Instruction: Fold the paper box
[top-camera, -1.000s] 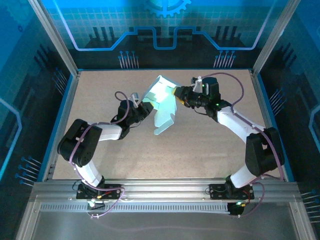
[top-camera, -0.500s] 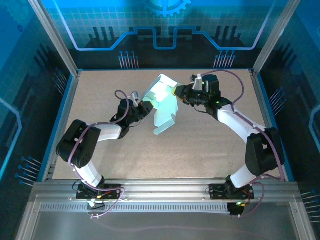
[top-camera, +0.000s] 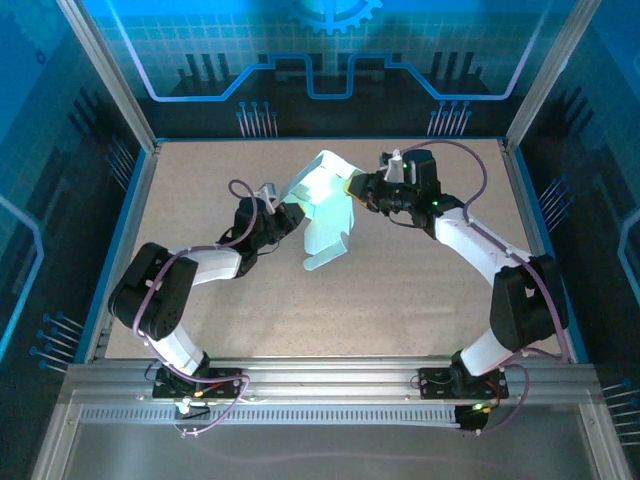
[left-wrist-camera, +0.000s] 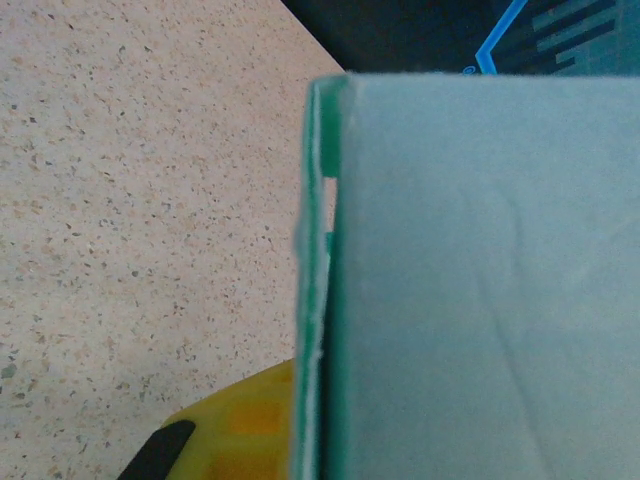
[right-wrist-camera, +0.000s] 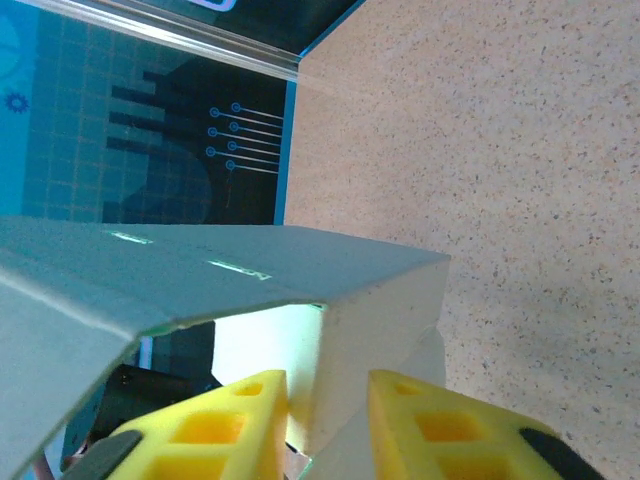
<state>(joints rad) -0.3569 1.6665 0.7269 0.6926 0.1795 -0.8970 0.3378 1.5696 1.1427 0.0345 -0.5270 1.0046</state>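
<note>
The paper box (top-camera: 325, 205) is pale blue-white card, partly folded and held up off the table between both arms, with a long flap hanging toward the front. My left gripper (top-camera: 288, 216) holds its left edge. In the left wrist view the card (left-wrist-camera: 480, 280) covers the right side, one yellow finger (left-wrist-camera: 235, 425) lies against its edge, and the other finger is hidden behind it. My right gripper (top-camera: 356, 188) is part open at the box's right wall. In the right wrist view both yellow fingers (right-wrist-camera: 225, 425) sit either side of that white panel (right-wrist-camera: 375, 340), with the gripper (right-wrist-camera: 330, 430) not yet shut on it.
The speckled beige table (top-camera: 400, 290) is bounded by blue-edged walls and metal posts (top-camera: 105, 70). An aluminium rail (top-camera: 320, 385) at the near edge carries both arm bases. The back wall (right-wrist-camera: 150, 120) stands close behind the box.
The right gripper has edged slightly left and back with the box's right wall. The hanging flap has shifted a little left. The left arm has barely moved.
</note>
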